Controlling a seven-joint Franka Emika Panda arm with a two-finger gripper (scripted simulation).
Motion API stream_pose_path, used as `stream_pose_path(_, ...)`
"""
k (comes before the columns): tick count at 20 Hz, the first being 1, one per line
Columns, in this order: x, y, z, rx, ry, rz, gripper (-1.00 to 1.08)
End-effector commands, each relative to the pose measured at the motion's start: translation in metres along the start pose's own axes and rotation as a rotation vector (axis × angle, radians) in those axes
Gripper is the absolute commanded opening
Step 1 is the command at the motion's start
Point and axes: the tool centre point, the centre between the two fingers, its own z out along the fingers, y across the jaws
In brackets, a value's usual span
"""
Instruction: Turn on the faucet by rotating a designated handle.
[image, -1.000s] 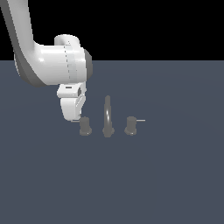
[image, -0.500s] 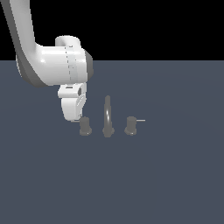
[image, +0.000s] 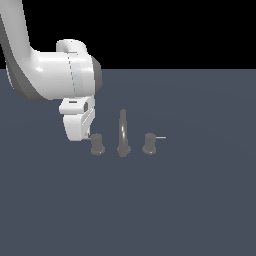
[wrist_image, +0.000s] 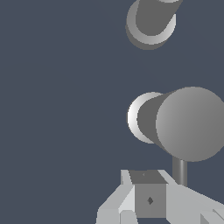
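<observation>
The faucet (image: 123, 136) is a small grey set with a tall arched spout between two stubby knobs. The handle (image: 97, 144) is the knob on the exterior view's left. Its thin rod is mostly hidden behind my white hand. My gripper (image: 85, 136) hangs right beside that knob, low over the surface. In the wrist view the handle's knob (wrist_image: 187, 123) looms large, and its rod (wrist_image: 179, 171) runs down to my fingers (wrist_image: 149, 199). Whether the fingers touch or clasp the rod is unclear, and so is the gap between them.
The twin knob (image: 149, 144) stands on the exterior view's right of the spout, its rod pointing rightward. The round base of the spout (wrist_image: 151, 22) shows beyond the handle in the wrist view. Everything stands on a flat dark blue-grey surface (image: 165, 205).
My hand has drifted slightly toward the exterior view's left, staying low beside the left knob. The spout and both knobs look unmoved.
</observation>
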Motion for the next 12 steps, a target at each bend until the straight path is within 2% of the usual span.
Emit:
stream_pose_path(1,-0.005,0.009,0.0,0.0,0.0,0.0,-1.0)
stream_pose_path(3,-0.007,0.012,0.0,0.0,0.0,0.0,-1.0)
stream_pose_path(4,-0.001,0.004,0.0,0.008,-0.001,0.007,-1.0)
stream_pose_path(12,0.001,0.032,0.0,0.003,0.0,0.003,-1.0)
